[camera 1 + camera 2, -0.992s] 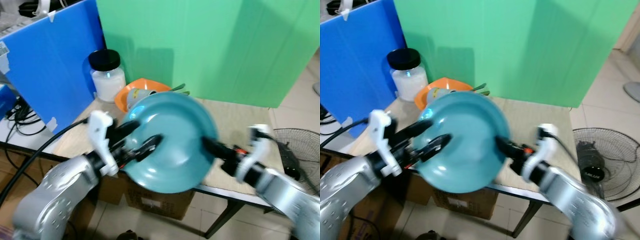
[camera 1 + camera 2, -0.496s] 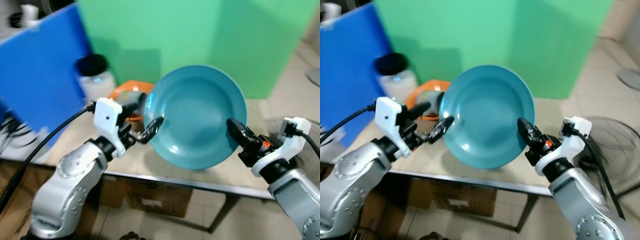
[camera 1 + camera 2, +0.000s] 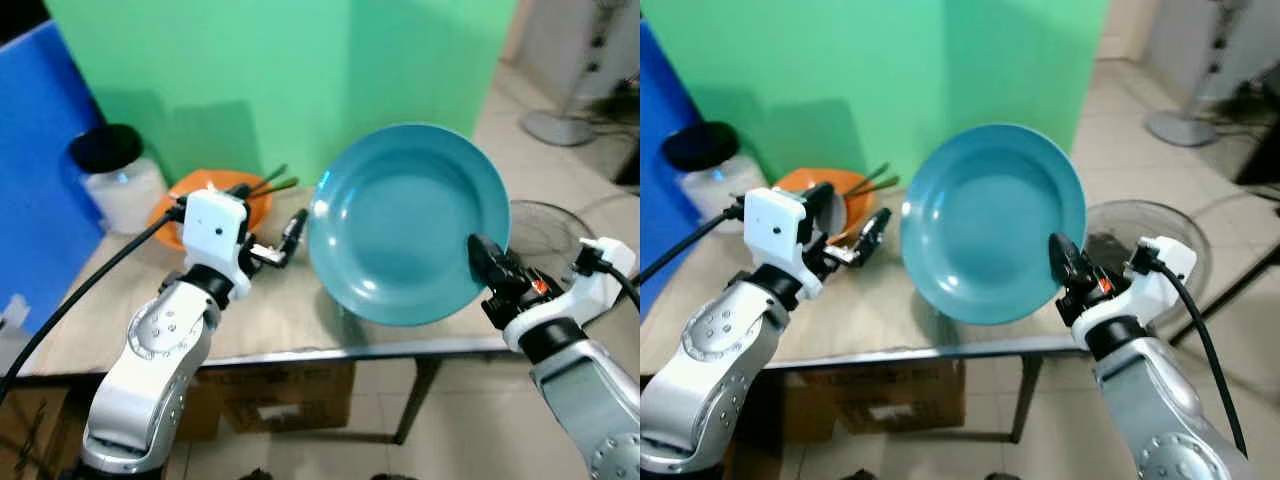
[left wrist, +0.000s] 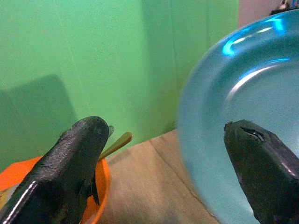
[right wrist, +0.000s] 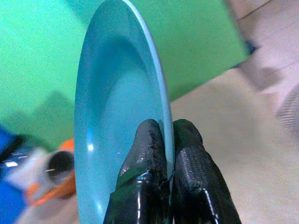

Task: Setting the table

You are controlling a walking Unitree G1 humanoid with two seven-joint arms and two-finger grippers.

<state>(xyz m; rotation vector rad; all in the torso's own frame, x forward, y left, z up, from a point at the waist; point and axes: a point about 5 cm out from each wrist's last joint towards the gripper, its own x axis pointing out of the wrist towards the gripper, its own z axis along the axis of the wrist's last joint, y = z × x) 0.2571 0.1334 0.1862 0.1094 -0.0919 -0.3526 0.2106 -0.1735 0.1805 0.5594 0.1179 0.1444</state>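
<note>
A teal plate [image 3: 405, 220] is held upright on edge above the wooden table [image 3: 270, 310], its hollow side facing me. My right gripper [image 3: 484, 262] is shut on the plate's lower right rim; in the right wrist view both fingers [image 5: 149, 144] pinch the rim of the plate [image 5: 117, 116]. My left gripper [image 3: 268, 215] stands open just left of the plate, not touching it. In the left wrist view its fingers [image 4: 74, 158] are spread wide, with the plate [image 4: 243, 93] beside the far one.
An orange bowl [image 3: 190, 205] with a cup and utensils sits at the table's back, next to a white jar with a black lid [image 3: 110, 180]. Blue board [image 3: 40, 140] on the left, green screen [image 3: 300, 80] behind. A floor fan [image 3: 545, 225] stands at right, a cardboard box [image 3: 280, 400] under the table.
The plate has turned upright and shifted right, held by the right gripper alone. My left gripper was already open and has moved clear of its left rim. The camera has swung right.
</note>
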